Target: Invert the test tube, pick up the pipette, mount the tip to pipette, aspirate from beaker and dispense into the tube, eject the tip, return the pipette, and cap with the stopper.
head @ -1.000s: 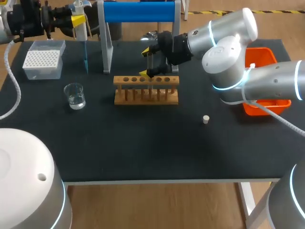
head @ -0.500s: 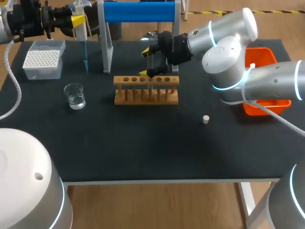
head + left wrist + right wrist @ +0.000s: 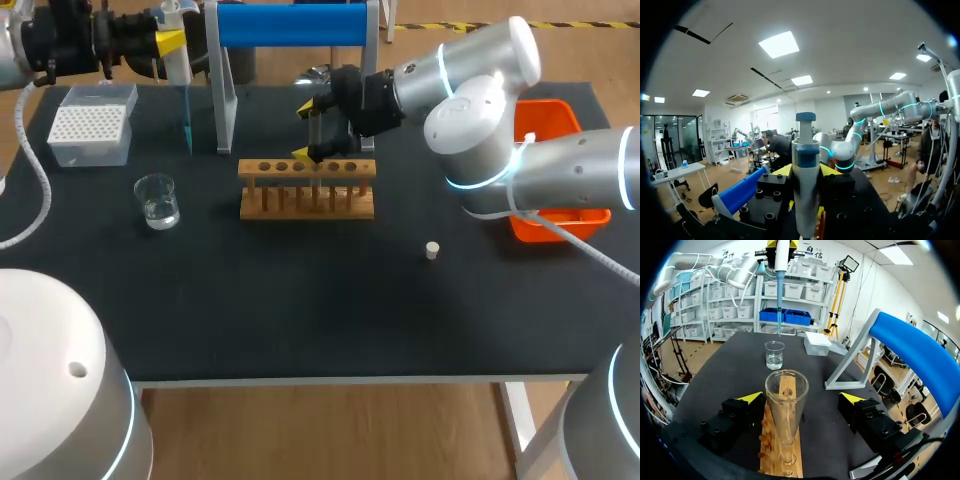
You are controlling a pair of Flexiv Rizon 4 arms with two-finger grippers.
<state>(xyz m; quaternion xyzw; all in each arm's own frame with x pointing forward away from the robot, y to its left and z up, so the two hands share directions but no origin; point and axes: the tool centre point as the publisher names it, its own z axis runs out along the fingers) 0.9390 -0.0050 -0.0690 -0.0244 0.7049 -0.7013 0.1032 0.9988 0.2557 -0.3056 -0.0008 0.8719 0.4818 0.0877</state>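
Currently, left end effector [image 3: 806, 171] clamping pipette [image 3: 805, 145]

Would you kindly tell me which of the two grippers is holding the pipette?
The left gripper, at the table's far left corner: it clamps the pipette, whereas the right gripper stands open around the test tube in the wooden rack.

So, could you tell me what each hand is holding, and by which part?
The left hand grips the pipette by its upper body. The right hand holds nothing: its fingers stand open, apart from the test tube between them.
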